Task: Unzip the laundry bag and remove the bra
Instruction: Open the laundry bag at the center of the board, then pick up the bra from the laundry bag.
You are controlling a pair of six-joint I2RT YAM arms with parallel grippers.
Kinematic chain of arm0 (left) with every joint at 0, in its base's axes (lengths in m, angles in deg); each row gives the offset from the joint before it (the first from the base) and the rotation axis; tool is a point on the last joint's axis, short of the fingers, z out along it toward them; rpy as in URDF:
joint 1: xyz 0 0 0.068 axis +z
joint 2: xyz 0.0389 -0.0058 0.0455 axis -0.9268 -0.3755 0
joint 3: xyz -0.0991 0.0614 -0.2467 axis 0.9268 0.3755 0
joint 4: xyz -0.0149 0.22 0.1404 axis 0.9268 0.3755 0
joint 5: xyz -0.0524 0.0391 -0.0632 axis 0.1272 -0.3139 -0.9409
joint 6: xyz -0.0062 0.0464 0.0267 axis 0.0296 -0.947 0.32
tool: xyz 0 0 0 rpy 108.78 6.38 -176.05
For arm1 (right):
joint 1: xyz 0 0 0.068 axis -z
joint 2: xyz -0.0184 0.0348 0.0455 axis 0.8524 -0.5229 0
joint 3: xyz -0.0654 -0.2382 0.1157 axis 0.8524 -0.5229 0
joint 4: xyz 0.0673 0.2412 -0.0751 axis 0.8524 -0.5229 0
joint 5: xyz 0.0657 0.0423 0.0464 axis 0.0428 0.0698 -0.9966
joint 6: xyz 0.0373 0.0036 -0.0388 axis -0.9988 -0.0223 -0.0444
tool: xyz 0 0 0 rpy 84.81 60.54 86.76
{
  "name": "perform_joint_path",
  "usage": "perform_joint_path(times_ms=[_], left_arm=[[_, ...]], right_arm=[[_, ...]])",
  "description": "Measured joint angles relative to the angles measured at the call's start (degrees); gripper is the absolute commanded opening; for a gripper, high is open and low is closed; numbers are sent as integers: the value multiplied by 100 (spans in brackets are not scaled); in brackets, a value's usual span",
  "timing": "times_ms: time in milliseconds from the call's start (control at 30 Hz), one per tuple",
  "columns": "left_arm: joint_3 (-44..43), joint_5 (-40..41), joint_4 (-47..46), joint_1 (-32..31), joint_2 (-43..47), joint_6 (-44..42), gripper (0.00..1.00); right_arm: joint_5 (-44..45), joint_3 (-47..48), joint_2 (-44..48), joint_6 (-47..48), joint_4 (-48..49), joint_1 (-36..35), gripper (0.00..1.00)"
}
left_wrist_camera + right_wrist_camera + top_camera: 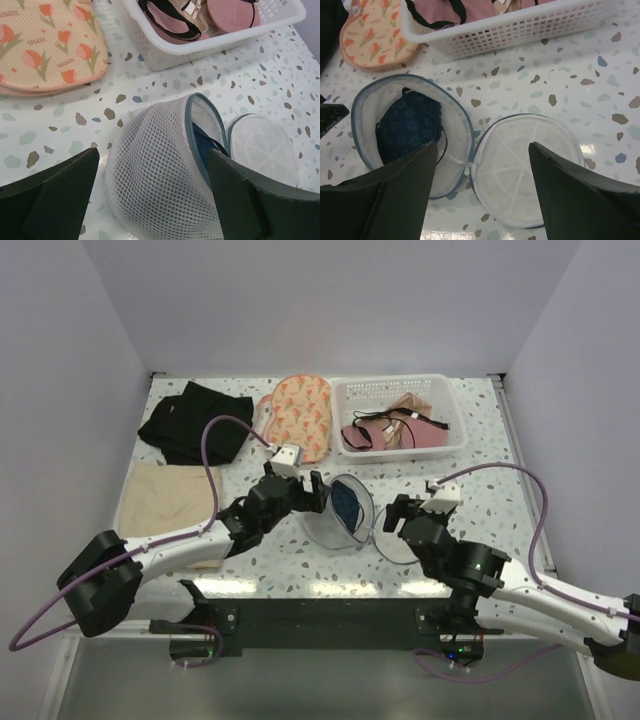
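The white mesh laundry bag [335, 525] stands unzipped in the middle of the table, its blue-trimmed mouth [465, 117] facing right. Its round lid [525, 165] lies flat beside it, joined at a small hinge. A dark blue bra [407, 127] sits inside the bag [155, 175] and shows at the opening [202, 137]. My left gripper [152, 160] is open, one finger on each side of the mesh dome; its right finger [250, 200] is at the rim. My right gripper [484, 145] is open above the hinge and lid, holding nothing.
A white slotted basket [440, 440] with pink and beige bras stands at the back right. A floral tulip pouch [300, 415] lies left of it. A black garment [195, 420] and a beige one [165, 500] lie on the left side.
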Motion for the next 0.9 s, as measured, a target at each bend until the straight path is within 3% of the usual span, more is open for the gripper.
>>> perform_joint_path(times_ms=[167,467,900], left_arm=[[0,-269,-42,0,57,-155,94],[0,-702,-208,0,92,-328,94],[-164,-1370,-212,0,-291,-446,82]], right_arm=[[-614,-490,2,245,570,350,84],[-1429,-551,-85,428,1126,824,88],[-3119,-782,-433,402,1950,2063,88]])
